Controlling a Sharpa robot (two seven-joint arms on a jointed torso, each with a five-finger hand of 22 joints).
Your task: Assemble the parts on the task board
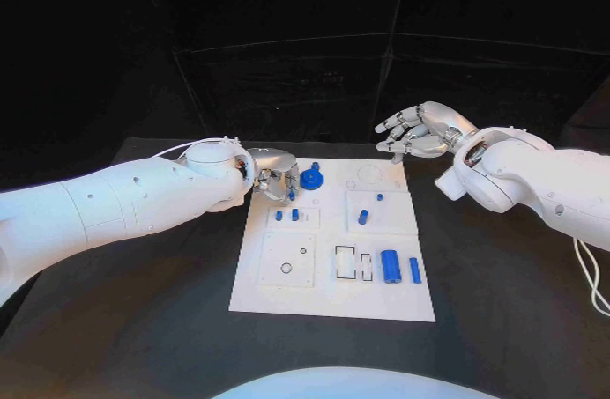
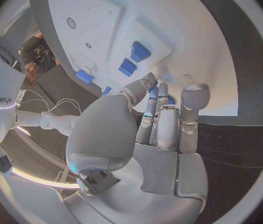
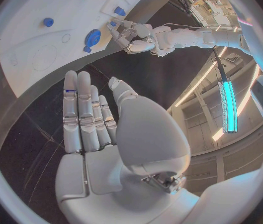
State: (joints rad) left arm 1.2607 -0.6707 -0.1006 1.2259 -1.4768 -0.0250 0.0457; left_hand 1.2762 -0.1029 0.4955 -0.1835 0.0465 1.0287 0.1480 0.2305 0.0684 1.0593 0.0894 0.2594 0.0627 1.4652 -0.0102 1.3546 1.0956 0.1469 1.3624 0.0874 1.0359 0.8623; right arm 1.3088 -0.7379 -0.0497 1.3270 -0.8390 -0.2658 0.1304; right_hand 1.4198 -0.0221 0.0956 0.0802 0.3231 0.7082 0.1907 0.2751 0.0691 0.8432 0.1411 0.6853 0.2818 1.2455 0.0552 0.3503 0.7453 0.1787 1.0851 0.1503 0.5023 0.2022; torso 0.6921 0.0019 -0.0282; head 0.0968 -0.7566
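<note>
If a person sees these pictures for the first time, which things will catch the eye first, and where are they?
First comes the white task board in the middle of the black table, dotted with small blue parts, among them a round blue disc near its far left corner. The left hand sits at that corner, fingers bent down beside the disc. The right hand hovers above the far right corner, holding nothing.
</note>
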